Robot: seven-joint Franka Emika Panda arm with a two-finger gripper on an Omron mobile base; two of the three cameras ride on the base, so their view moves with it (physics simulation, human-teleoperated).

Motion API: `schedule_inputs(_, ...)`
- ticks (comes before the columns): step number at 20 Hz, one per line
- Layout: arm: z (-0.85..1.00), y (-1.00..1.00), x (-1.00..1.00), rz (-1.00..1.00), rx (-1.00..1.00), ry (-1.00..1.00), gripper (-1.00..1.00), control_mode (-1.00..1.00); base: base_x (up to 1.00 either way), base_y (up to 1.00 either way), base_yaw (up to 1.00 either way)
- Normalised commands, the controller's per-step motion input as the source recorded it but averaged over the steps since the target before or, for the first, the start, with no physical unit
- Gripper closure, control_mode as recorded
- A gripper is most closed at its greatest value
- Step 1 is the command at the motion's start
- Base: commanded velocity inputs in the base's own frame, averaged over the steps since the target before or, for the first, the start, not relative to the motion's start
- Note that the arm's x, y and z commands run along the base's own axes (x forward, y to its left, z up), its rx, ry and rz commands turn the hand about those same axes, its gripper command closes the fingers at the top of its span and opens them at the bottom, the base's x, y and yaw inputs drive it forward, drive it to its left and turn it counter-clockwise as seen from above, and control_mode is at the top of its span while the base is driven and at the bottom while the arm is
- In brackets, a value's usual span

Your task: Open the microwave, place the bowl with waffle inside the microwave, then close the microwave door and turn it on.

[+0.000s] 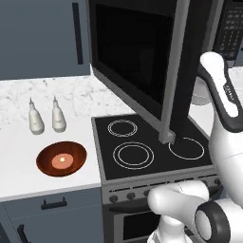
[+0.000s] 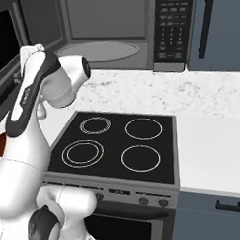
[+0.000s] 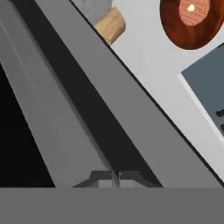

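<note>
One waffle (image 1: pixel 62 161) lies in the bowl (image 1: pixel 50 167) on the counter (image 1: pixel 19 178).

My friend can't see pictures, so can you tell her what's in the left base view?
A big black microwave door hangs swung wide open over a black stovetop with four white rings. On the white counter to the left sits a reddish-brown bowl with a small waffle inside, behind it two little white bottles. The robot's white arm rises at the right.
</note>
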Motion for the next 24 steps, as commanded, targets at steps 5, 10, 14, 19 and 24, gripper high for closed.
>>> schedule_inputs(5,0.08,0.59,-0.21,-0.02,0.01,0.10,1.00,-1.00,0.00,0.00,0.00)
schedule_inputs(10,0.02,-0.85,-0.74,-0.06,0.05,-0.06,1.00,-1.00,0.00,0.00,0.00)
schedule_inputs(14,-0.05,-1.00,-0.86,0.00,0.00,-0.04,1.00,-1.00,0.00,0.00,0.00)
schedule_inputs(19,-0.57,-0.72,-0.07,0.03,-0.21,0.05,1.00,-1.00,0.00,0.00,0.00)
schedule_inputs(24,-0.93,-0.30,0.21,0.20,-0.18,-0.06,1.00,-1.00,0.00,0.00,0.00)
